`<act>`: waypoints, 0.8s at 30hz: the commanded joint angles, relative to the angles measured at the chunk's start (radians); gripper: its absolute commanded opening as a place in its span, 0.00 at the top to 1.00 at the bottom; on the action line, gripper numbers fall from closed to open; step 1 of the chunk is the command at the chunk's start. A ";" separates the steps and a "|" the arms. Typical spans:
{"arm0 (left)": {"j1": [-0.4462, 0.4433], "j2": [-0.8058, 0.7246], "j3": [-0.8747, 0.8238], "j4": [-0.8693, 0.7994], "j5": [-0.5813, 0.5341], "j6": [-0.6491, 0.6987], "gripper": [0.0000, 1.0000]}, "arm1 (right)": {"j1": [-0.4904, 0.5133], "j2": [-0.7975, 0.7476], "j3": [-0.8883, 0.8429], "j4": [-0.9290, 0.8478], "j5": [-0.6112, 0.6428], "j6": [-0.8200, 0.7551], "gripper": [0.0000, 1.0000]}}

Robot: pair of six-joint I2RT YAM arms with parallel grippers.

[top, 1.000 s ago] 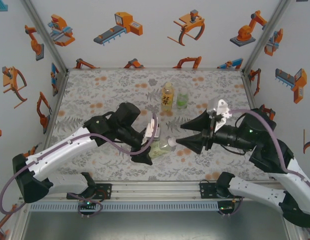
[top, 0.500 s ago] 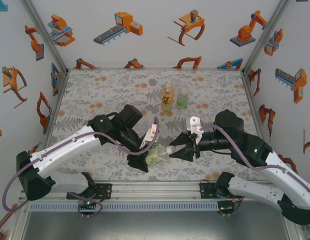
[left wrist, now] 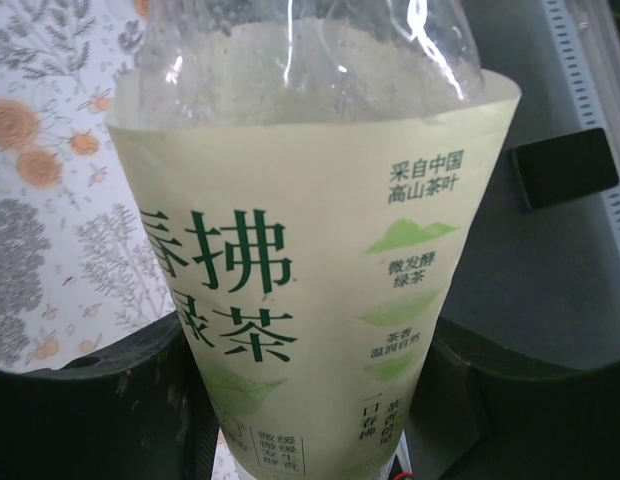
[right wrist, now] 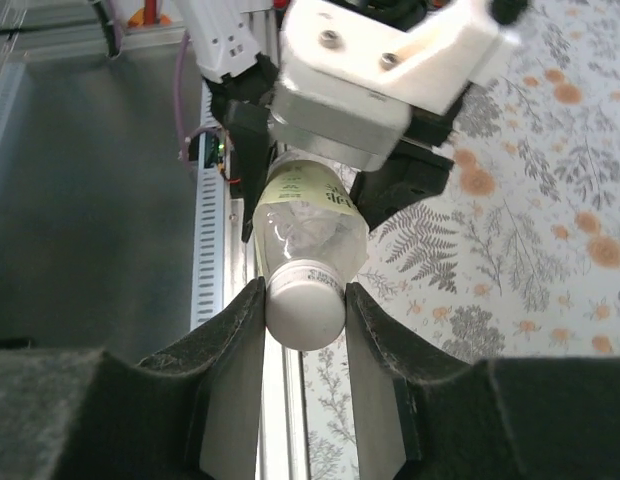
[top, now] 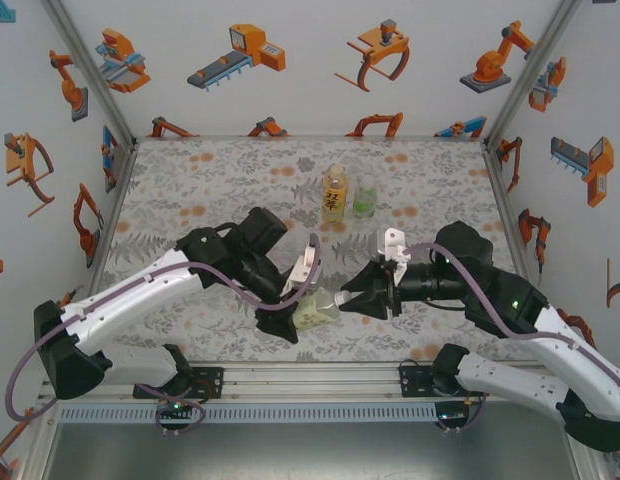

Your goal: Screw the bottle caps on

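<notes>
- At the near middle of the table [top: 190, 180], held clear of its surface: white cap [right wrist: 305, 318], seated on the mouth of the pale-label bottle [left wrist: 320, 300]. Whether its threads have caught cannot be told.
- Pale-label bottle: clear and thin-walled, lying roughly level, neck pointing towards the right arm.
- Right gripper [top: 358, 298]: clenched on the white cap, one pad on each side.
- Left gripper [top: 293, 312]: clamped across the labelled body, carrying the pale-label bottle.
- Hazard, cross-threading: likely if the cap sits tilted on the neck when turning begins, or if the two wrists are not in line.
- Hazard, bottle turning with the cap: the label looks slick, so the body may rotate inside the left pads and nothing tightens.
- Hazard, crushing: the soft wall may buckle under a firmer squeeze, pushing the neck off axis.
- Hazard, cap slipping: the pads bear on a small smooth ring and may skid round it.
- Yellow-orange bottle [top: 334, 193] and green-label bottle [top: 364, 198]: upright, just beside each other at the far middle, well apart from both arms. No hazard to them is judged.
</notes>
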 commanded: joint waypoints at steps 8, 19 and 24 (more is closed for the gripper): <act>-0.020 -0.131 -0.105 0.369 -0.487 -0.159 1.00 | 0.005 -0.023 -0.100 0.006 0.542 0.808 1.00; -0.040 -0.118 -0.137 0.437 -0.750 -0.135 1.00 | 0.006 0.063 -0.125 -0.004 0.572 1.306 0.93; -0.041 -0.118 -0.147 0.443 -0.710 -0.125 1.00 | 0.004 0.071 -0.103 -0.005 0.583 1.291 0.55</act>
